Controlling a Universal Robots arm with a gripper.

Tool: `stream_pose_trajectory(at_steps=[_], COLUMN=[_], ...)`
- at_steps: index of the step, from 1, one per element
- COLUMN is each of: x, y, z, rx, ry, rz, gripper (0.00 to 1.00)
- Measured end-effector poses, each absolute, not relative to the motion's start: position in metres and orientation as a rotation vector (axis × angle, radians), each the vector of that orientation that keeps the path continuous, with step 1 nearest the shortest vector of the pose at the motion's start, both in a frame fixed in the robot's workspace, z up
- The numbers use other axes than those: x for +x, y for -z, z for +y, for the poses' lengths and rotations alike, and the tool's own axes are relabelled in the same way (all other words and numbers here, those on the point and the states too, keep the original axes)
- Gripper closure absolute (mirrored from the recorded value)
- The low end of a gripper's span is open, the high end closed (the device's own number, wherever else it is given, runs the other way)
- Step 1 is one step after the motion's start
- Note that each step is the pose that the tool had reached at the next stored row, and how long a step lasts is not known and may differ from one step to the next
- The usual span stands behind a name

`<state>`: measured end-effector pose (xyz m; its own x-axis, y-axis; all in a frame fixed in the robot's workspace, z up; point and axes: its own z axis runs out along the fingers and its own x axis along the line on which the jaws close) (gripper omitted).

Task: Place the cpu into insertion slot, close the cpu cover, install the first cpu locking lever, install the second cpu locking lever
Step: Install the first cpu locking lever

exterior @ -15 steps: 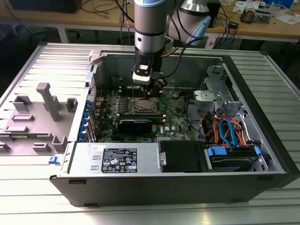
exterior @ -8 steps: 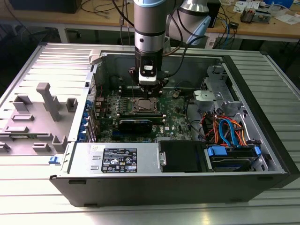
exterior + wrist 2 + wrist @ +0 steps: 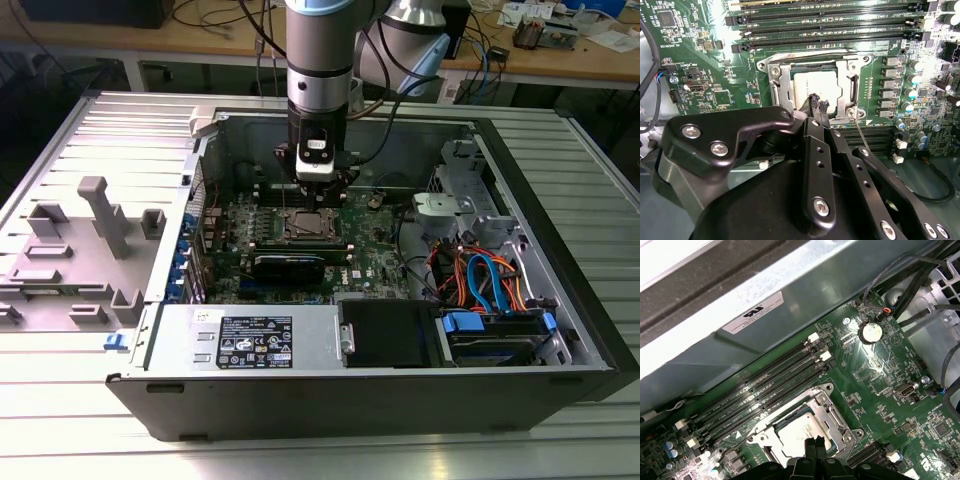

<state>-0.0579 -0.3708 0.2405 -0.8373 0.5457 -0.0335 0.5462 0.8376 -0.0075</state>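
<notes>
Surface: ribbed grey metal table [image 3: 60, 420], open black computer case [image 3: 400, 400] lying on it.
Claw: black gripper [image 3: 817, 104], tips pressed together, nothing between.
Chip: flat square dull-silver cpu [image 3: 812, 82], framed by windowed silver cpu cover [image 3: 777, 87], directly beneath tips.

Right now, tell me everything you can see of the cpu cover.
The cpu cover is a thin, shiny silver metal frame with a square window cut through it. It seems to lie flat, with the dull top of the cpu showing through the window and green board around it. In both wrist views the gripper hangs over one edge of it; contact cannot be told. A thin wire lever juts out beside one corner.
</notes>
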Motion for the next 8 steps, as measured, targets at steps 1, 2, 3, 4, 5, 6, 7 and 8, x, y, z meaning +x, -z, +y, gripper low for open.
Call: stream_pose_trajectory(at_steps=[1, 2, 3, 4, 5, 6, 7, 8], x=[-0.0579, -0.0579, -0.058, -0.058, -0.0581, -0.0586, -0.059, -0.0593], y=[-0.2405, -0.2406, -0.2405, -0.2405, -0.2406, -0.2406, -0.2405, -0.2406], z=[-0.3708, -0.3708, -0.3708, -0.3709, -0.371, -0.3711, -0.3711, -0.3711], rx=[0.886, 0.886, 0.886, 0.885, 0.884, 0.88, 0.839, 0.81], ry=[0.026, 0.026, 0.026, 0.026, 0.026, 0.026, 0.025, 0.025], rz=[2.983, 2.983, 2.983, 2.983, 2.983, 2.985, 2.996, 3.004], gripper=[0.89, 0.89, 0.89, 0.89, 0.89, 0.89, 0.89, 0.89])
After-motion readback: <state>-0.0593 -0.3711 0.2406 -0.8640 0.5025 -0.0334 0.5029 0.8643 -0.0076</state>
